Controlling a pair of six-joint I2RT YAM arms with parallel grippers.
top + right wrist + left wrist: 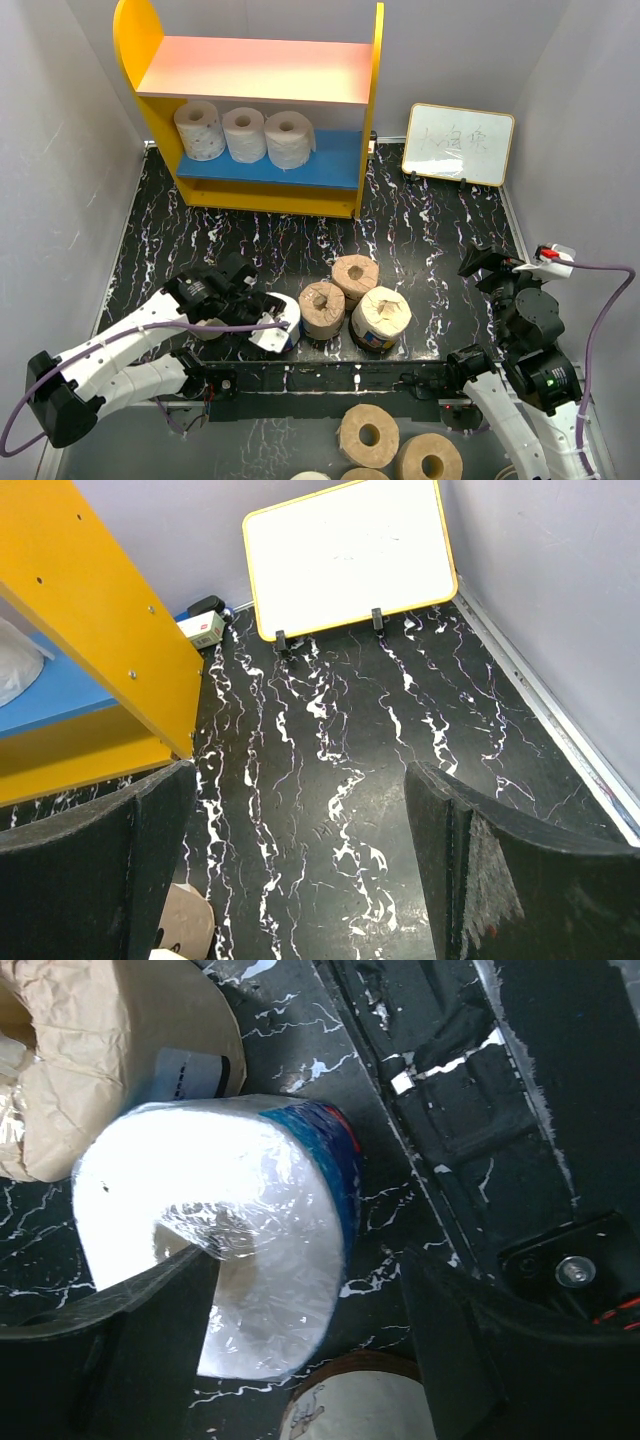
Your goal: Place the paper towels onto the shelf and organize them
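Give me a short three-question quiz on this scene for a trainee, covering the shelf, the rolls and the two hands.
1. How many white rolls stand on the blue lower board of the shelf?
2. True or false: the right hand holds a roll.
3. Which roll does the left hand straddle? A) a tan roll, B) the blue-wrapped roll, C) a roll on the shelf.
Key: 1) three; 2) false; 3) B.

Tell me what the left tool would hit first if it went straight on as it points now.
The blue-wrapped roll: it lies right ahead of the left tool, one finger at its core opening. Whether they touch is unclear.
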